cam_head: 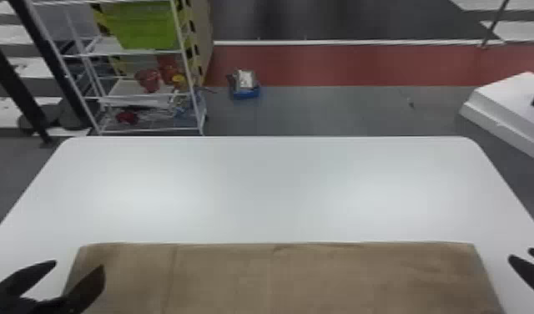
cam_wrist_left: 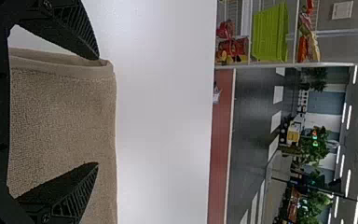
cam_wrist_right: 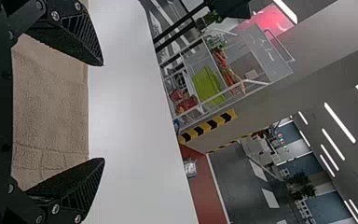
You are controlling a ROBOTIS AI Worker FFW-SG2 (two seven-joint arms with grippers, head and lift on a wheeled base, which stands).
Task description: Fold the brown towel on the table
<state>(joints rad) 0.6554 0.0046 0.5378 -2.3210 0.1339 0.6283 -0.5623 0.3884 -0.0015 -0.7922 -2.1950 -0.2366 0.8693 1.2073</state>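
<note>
L gripper (cam_head: 79, 264) & R gripper (cam_head: 520, 253) both released, empty. Brown towel (cam_head: 278, 279) lies btwn them on the tabletop (cam_head: 278, 188), visible long axis running gripper to gripper; L gripper's nearer, partly over its L end, R gripper just outside the other. Towel's near edge cut off in head view; contact w/ L gripper: can't tell.

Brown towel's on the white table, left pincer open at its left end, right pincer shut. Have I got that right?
Not quite: the right pincer is wide open, not shut, as the right wrist view shows. The brown towel does lie on the white table, with the left pincer open at its left end.
</note>
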